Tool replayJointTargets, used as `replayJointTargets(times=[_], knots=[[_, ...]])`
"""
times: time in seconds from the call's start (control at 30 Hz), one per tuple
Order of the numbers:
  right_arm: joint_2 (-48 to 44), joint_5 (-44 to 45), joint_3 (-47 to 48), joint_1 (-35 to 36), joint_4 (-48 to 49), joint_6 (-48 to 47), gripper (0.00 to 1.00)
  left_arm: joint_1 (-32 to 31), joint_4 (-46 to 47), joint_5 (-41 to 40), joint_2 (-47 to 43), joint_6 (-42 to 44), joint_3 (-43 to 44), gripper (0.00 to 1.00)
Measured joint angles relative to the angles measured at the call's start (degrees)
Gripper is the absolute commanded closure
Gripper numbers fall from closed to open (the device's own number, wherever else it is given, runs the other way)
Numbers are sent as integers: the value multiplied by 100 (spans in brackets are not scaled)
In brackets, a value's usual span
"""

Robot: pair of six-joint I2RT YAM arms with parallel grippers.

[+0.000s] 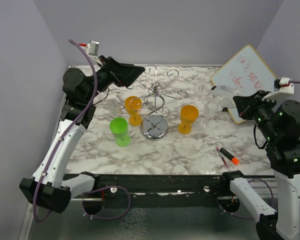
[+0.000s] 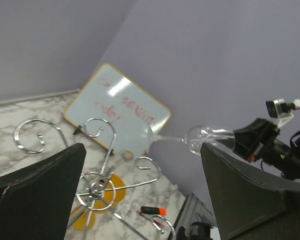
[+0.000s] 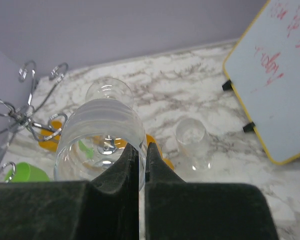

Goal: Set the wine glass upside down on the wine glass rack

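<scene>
From above, we see the right gripper (image 1: 237,106) at the right of the table (image 1: 190,150), closed on the clear glass (image 1: 223,96). The glass is held in the air in front of the whiteboard (image 1: 245,75), well apart from the rack (image 1: 157,97) at centre. Orange goblets (image 1: 134,109) stand on either side of the rack, a green cup (image 1: 120,131) stands near its base, and a marker (image 1: 229,157) lies nearer the arms. The left gripper (image 1: 131,75) is raised by the rack's far left side.

In the left wrist view, its own fingers (image 2: 45,185) are spread wide with only air between them. Opposite, the glass (image 2: 200,138) lies roughly level, its bowl at the right gripper (image 2: 240,140) and its stem and foot pointing toward the rack's (image 2: 97,187) curled hooks.

In the right wrist view, the fingers (image 3: 125,170) are pressed almost together, pinching the wall of the bowl at its rim. The glass (image 3: 102,132) reaches away from us, foot farthest. A second clear glass (image 3: 192,137) stands on the marble beyond.

We judge the glass light, stiff, thin-walled, slick and brittle. A rim pinch is a slim hold, so the glass could pivot or slip, and a harder squeeze risks cracking it. Holding by the bowl does leave the stem and foot free to slide into a hook, which suits hanging it bowl-down. Go slowly near the wire.
</scene>
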Motion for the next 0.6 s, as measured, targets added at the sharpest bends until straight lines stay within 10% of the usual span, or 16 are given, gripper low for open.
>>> replayJointTargets(times=[0.6], knots=[[-999,-96,-1873,0,4612,1456,99,-2232,476,-1351,1478,-1176,1329,1]])
